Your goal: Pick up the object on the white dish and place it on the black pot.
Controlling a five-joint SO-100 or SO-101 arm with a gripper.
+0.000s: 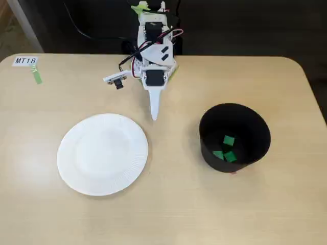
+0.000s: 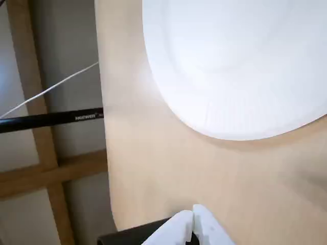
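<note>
Work looks finished: the round white paper plate (image 1: 102,153) lies bare on the table (image 1: 168,204), and three small bright green cubes (image 1: 225,148) sit inside the matte black round pot (image 1: 234,137). The white claw (image 1: 154,116) hangs pinched together and empty between plate and pot, so nothing appears left to move.
</note>
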